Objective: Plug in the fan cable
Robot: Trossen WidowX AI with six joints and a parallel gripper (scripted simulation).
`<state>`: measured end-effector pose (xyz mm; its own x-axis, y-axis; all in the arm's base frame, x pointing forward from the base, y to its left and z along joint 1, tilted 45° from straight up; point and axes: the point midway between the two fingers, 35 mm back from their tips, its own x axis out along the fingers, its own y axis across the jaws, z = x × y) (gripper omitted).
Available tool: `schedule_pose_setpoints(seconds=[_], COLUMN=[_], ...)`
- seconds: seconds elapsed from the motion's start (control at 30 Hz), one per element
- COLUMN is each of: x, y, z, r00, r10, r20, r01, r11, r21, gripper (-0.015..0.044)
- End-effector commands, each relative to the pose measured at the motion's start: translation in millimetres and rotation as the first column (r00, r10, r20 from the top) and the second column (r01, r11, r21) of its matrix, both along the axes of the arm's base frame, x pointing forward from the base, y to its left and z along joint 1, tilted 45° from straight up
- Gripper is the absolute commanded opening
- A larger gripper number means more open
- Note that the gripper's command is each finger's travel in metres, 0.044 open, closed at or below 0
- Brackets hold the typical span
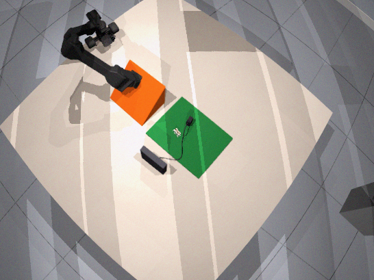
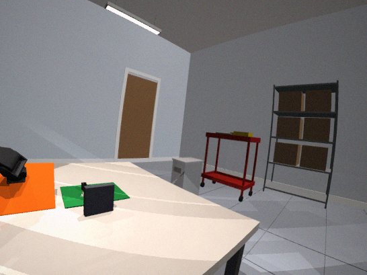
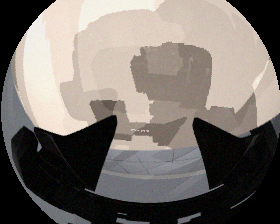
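One gripper (image 1: 131,83) seen spread wide, nothing pinched, over bare tabletop, 1 plug (image 1: 190,120) lying on 1 green board (image 1: 205,144) mid-tabletop, beside 1 fan header (image 1: 177,132), 1 fan (image 1: 153,159) at board's edge.

A storeroom-like workshop — metal shelving (image 2: 304,138) stacked with cardboard boxes (image 2: 302,128), a red cart (image 2: 230,162), grey walls.

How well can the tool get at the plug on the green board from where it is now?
Probably yes. The tool is open, holds nothing and hovers over bare tabletop. The plug lies uncovered on the green board, with only its thin cable and the fan header beside it.
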<state>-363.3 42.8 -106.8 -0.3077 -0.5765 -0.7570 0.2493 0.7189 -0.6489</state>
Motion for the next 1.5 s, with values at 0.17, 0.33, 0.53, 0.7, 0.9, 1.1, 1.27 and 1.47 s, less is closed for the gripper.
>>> schedule_pose_setpoints(seconds=[0.17,0.33,0.53,0.7,0.9,1.1,1.27,1.47], x=[15.5,53.5,116.3,171.8,243.7,322.5,401.1,491.0], y=[32.2,119.8,188.3,229.4,262.7,276.7,273.0,241.7], z=[-4.0,-4.0,3.5,7.5,19.4,27.6,37.3,56.1], r00=[0.971,0.764,0.447,0.122,-0.19,-0.56,-0.832,-0.964], r10=[-0.197,-0.556,-0.771,-0.847,-0.833,-0.661,-0.366,0.053], r20=[0.137,0.328,0.454,0.518,0.52,0.5,0.417,0.259], r01=[0.201,0.564,0.801,0.9,0.916,0.796,0.553,0.182], r11=[0.979,0.822,0.571,0.314,0.04,-0.26,-0.498,-0.578], r21=[-0.019,0.08,0.179,0.301,0.399,0.547,0.668,0.796], gripper=[0.044,0.044,0.044,0.044,0.044,0.044,0.044,0.044])
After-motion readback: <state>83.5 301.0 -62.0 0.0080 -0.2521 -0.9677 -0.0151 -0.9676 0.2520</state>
